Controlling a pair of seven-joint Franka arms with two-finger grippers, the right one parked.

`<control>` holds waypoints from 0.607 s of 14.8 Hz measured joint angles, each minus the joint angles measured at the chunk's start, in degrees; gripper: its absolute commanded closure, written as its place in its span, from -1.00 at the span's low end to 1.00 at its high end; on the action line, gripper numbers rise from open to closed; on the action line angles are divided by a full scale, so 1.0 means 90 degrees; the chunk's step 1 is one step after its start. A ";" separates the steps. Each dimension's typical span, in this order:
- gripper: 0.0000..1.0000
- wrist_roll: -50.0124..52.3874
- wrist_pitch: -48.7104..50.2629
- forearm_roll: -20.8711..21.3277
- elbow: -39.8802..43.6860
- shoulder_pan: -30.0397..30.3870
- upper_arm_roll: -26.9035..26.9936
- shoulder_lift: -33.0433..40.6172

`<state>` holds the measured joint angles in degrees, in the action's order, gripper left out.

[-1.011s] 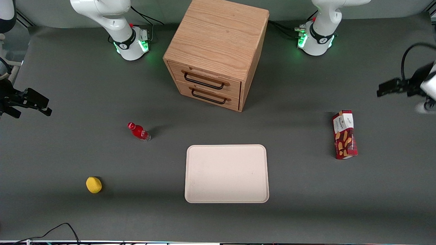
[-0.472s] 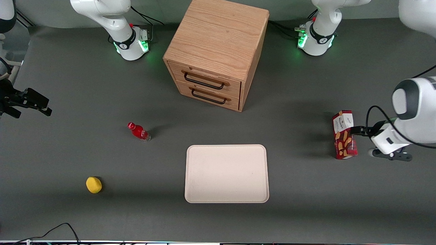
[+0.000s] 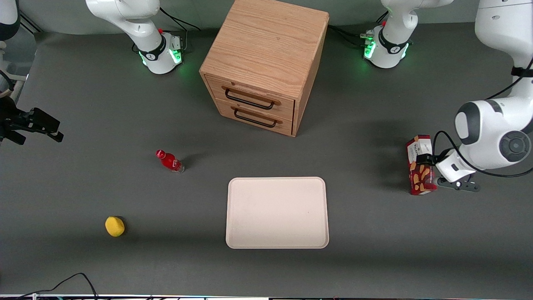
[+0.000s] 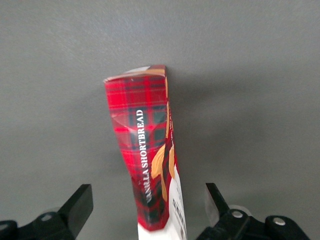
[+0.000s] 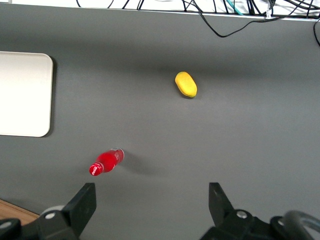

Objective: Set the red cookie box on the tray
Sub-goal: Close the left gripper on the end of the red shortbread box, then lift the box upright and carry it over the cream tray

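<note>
The gripper [image 3: 424, 160] partly covered the red cookie box [image 3: 419, 166] in the front view; in the wrist view the box's white label end ran off the frame.

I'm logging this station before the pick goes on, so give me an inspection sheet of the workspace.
Surface: dark grey table, bare between items.
Job's things: red cookie box stands on the table, off the tray, toward the working arm's end.
Clutter: red bottle standing upright; yellow object; wooden drawer cabinet, both drawers shut.
Grippers: gripper open, fingers either side of the box.
Cables: black cable at the table edge nearest the camera.
Surroundings: two white robot arms at the table's far edge.
</note>
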<state>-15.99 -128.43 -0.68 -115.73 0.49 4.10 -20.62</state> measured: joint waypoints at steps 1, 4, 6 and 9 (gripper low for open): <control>-0.12 -0.0009 -0.0241 0.0000 -0.0183 0.0000 0.0000 -0.0001; 1.00 -0.0014 -0.0485 0.0000 -0.0431 0.0000 0.0000 0.0002; 1.00 -0.0014 -0.0485 0.0000 -0.0438 0.0001 0.0016 0.0007; 1.00 -0.0014 -0.0484 -0.0003 -0.0438 0.0008 0.0053 0.0046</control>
<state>-16.12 -132.78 -0.71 -119.67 0.57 4.58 -20.20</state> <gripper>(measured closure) 0.762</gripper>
